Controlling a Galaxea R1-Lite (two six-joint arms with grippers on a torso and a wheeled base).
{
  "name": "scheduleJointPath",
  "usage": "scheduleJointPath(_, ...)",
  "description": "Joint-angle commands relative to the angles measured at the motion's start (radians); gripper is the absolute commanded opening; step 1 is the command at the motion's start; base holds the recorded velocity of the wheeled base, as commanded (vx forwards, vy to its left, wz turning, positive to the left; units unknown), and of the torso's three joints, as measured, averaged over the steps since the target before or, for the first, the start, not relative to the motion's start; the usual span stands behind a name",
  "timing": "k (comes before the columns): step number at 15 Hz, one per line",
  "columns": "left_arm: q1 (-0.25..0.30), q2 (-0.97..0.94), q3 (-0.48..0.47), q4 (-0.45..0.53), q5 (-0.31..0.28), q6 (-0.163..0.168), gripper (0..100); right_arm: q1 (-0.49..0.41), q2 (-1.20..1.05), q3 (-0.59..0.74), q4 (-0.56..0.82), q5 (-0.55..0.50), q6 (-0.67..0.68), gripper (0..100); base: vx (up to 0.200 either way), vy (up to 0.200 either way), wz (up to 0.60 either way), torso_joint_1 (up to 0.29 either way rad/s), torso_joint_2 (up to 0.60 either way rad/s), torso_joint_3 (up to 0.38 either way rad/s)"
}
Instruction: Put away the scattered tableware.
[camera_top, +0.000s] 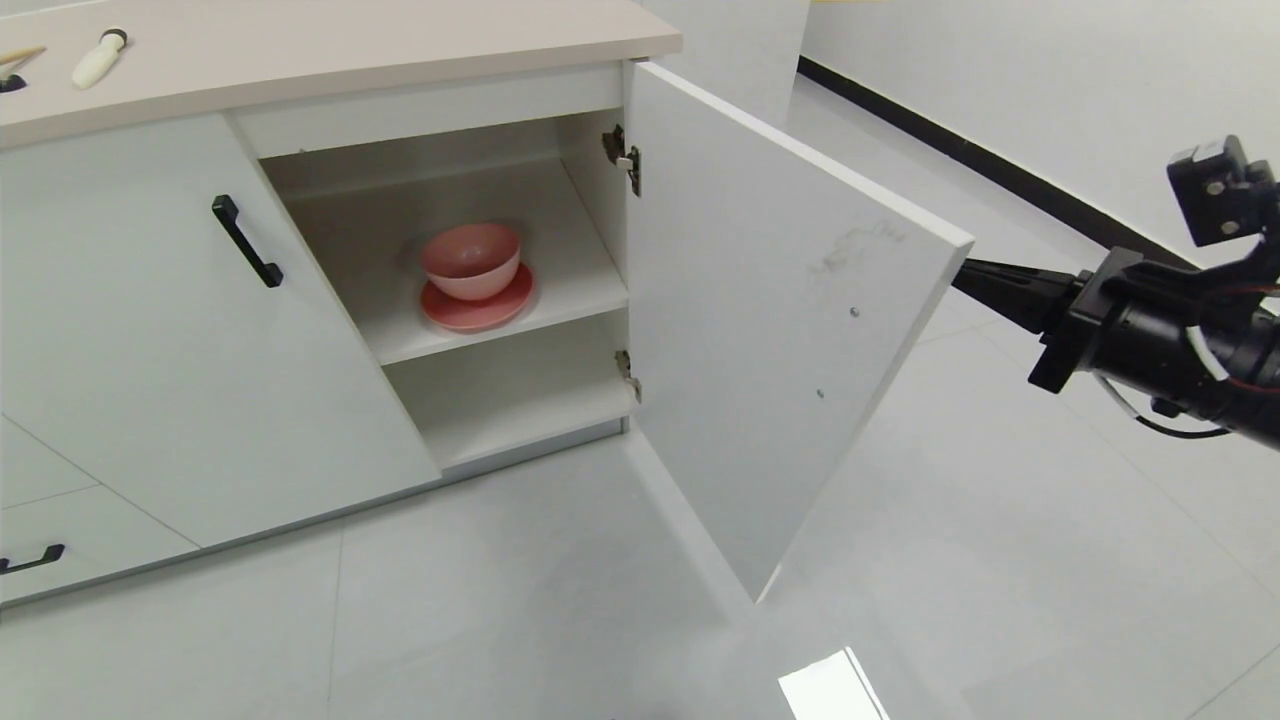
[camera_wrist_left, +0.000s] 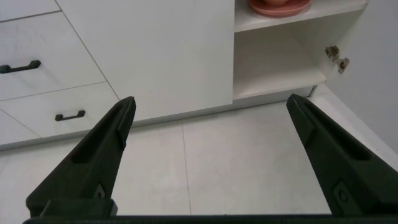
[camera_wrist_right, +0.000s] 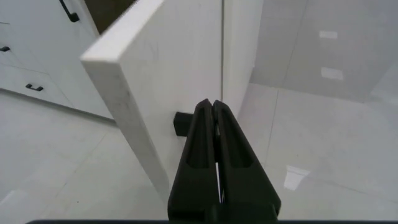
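The cabinet (camera_top: 590, 110) is standing with its right door (camera_top: 760, 300) swung wide, the free edge jutting out over the floor (camera_top: 500, 620); the left door (camera_top: 150, 330) is sitting closed.

A pink bowl (camera_top: 472, 258) is resting in a pink plate (camera_top: 470, 312) on the upper shelf (camera_top: 570, 275); the pair is sitting back from the shelf's front edge, with the board running on to either side; the lower shelf (camera_top: 520, 395) is lying beneath, its front edge below the door's lower hinge.

The right arm (camera_top: 1150, 330) is reaching in behind the door, on its outer face, and the door's edge is hiding the arm's tip in the head view. In the right wrist view the right gripper (camera_wrist_right: 215, 107) is showing clenched; in the image its tip is lying at the door's black handle (camera_wrist_right: 181, 122), and whether it is touching or holding it cannot be told.

The left gripper (camera_wrist_left: 210, 102) is hanging released, fingers spread wide, above the floor tiles in front of the cabinet, well apart from the shelves.

On the counter (camera_top: 350, 40) a white-handled tool (camera_top: 97, 58) is lying toward the robot's left.
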Motion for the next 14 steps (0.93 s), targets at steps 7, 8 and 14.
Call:
scheduleJointPath(7, -0.001, 0.000, 0.000, 0.005, -0.002, -0.005, 100, 0.058, 0.057, -0.062, -0.024, 0.002, 0.001, 0, 0.000, 0.000, 0.00, 0.000, 0.00, 0.000)
scheduleJointPath(8, -0.001, 0.000, 0.000, 0.005, -0.002, -0.006, 100, 0.080, 0.057, -0.053, -0.034, 0.002, 0.002, 0, 0.000, 0.000, 0.00, 0.000, 0.00, 0.000)
scheduleJointPath(14, -0.001, 0.000, -0.001, 0.006, -0.002, -0.008, 100, 0.154, 0.052, -0.042, -0.042, 0.005, 0.002, 0, 0.000, 0.000, 0.00, 0.000, 0.00, 0.000)
